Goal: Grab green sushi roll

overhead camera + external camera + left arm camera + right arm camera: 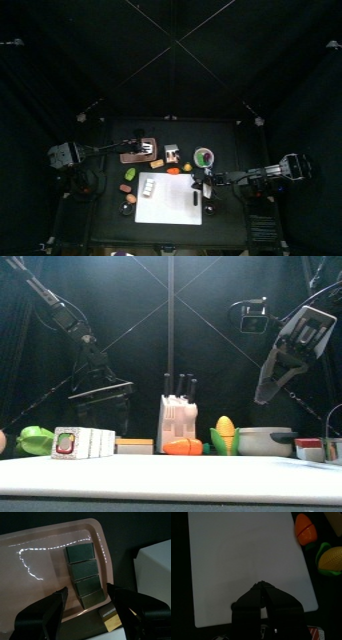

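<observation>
Several dark green sushi rolls [84,568] lie in a row on a pink tray [40,572]. My left gripper [90,601] hangs just above them, open wide, with one jaw on either side of the nearest roll [92,598] and nothing held. In the top view the left gripper [135,149] is over the tray [138,158] at the table's left. My right gripper [262,587] is shut and empty above the white cutting board [244,557]; it sits right of the middle [203,184].
The white cutting board [171,198] fills the table's front middle. An orange piece [304,527] and a corn cob [332,559] lie beside it. In the front view stand a knife block [177,421], a corn cob [226,434], a bowl [265,440] and a green pepper [36,440].
</observation>
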`<state>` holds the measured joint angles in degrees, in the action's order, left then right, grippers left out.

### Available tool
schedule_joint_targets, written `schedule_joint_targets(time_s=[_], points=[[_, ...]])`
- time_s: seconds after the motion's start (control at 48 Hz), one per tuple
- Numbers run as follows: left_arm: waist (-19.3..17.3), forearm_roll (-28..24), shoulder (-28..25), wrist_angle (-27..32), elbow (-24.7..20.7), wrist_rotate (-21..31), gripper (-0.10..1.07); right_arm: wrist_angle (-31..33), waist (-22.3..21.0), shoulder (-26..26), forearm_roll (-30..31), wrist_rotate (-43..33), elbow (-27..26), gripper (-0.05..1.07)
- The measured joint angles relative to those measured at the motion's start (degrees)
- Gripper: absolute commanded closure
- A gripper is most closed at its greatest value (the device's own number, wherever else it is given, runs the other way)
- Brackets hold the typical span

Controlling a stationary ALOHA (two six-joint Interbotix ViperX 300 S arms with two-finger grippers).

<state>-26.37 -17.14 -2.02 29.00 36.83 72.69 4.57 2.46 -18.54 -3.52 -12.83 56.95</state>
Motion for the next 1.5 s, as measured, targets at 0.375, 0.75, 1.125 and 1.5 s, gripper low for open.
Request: schedule_joint_targets(time_s=[0.375,0.75,1.125,1.5], points=[[-0.70,0.62,-2.29,-0.79,-0.35,0.44,0.03,-0.09,0.00,1.32,0.00,0.00,0.00,1.02],[-0.70,0.62,-4.31,-1.58,-1.58,0.26,0.26,-0.09,0.00,1.67,-0.09,0.00,-0.53,1.02],[-0.62,-0.09,-2.90,-0.97,-1.67,-0.09,0.35,-0.09,0.00,1.67,0.00,0.00,-0.62,1.02],[-0.26,-1.85,0.97,3.60,-1.67,-0.09,0.35,0.00,0.00,1.67,0.00,0.00,-0.62,1.02]])
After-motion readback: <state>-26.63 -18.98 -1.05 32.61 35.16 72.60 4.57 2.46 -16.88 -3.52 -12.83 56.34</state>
